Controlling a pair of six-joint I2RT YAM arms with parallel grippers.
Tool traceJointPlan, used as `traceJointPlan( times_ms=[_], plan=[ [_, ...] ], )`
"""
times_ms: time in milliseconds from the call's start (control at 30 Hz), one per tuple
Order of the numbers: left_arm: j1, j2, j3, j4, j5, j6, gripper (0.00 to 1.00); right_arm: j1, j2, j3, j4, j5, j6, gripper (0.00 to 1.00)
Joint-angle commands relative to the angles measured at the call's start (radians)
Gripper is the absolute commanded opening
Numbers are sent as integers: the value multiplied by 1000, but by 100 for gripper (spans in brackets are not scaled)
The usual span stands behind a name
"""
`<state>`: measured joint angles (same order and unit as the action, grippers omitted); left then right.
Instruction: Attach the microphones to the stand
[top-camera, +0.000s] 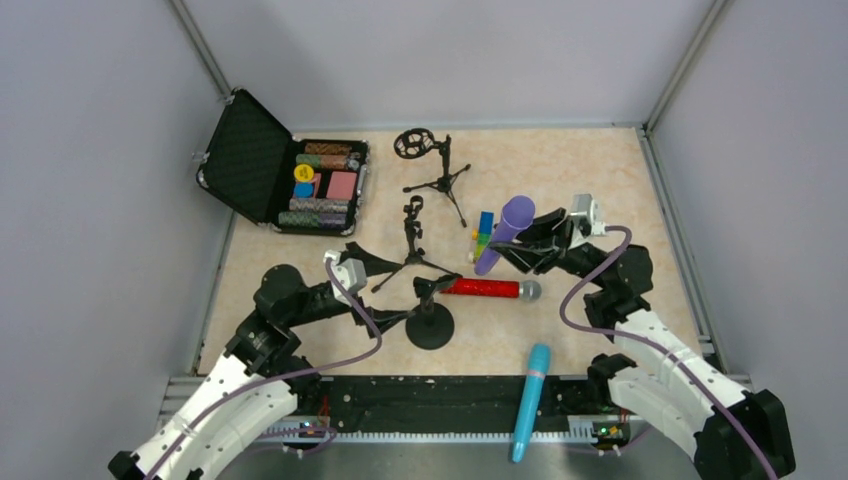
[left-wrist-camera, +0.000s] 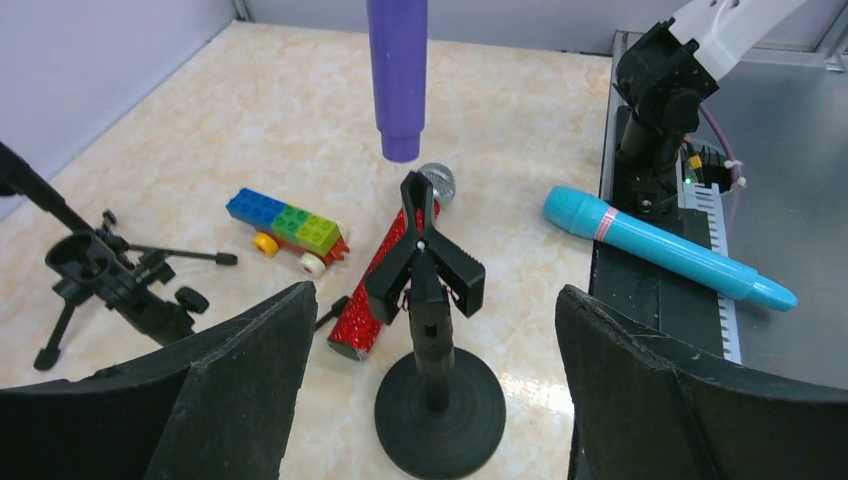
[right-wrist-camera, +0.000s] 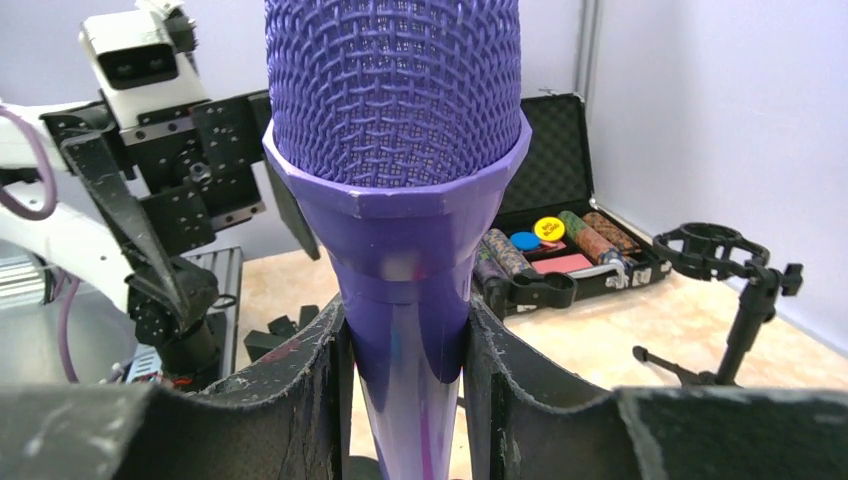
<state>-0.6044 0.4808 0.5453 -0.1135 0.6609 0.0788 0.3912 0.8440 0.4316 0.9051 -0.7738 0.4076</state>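
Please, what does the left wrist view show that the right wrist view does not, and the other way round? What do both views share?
Only the left wrist view shows the cyan microphone and the block toy. Only the right wrist view shows the open case with chips inside and the mesh head of the purple microphone, with the right hand shut on its handle. Both views show the purple microphone, but the left wrist view has only its lower end, at the top of the picture.
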Motion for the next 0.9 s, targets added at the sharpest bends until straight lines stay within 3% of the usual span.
traceJointPlan(
  times_ms=[0,433,867],
  plan=[
    [1,41,4,155,69,35,93,44,-2,10,111,-40,-8,0],
    [-20,205,40,248,118,0,91,145,35,19,68,-6,-92,0],
    [-75,313,36,265,53,26,88,162,55,9,79,10,-100,0]
  ],
)
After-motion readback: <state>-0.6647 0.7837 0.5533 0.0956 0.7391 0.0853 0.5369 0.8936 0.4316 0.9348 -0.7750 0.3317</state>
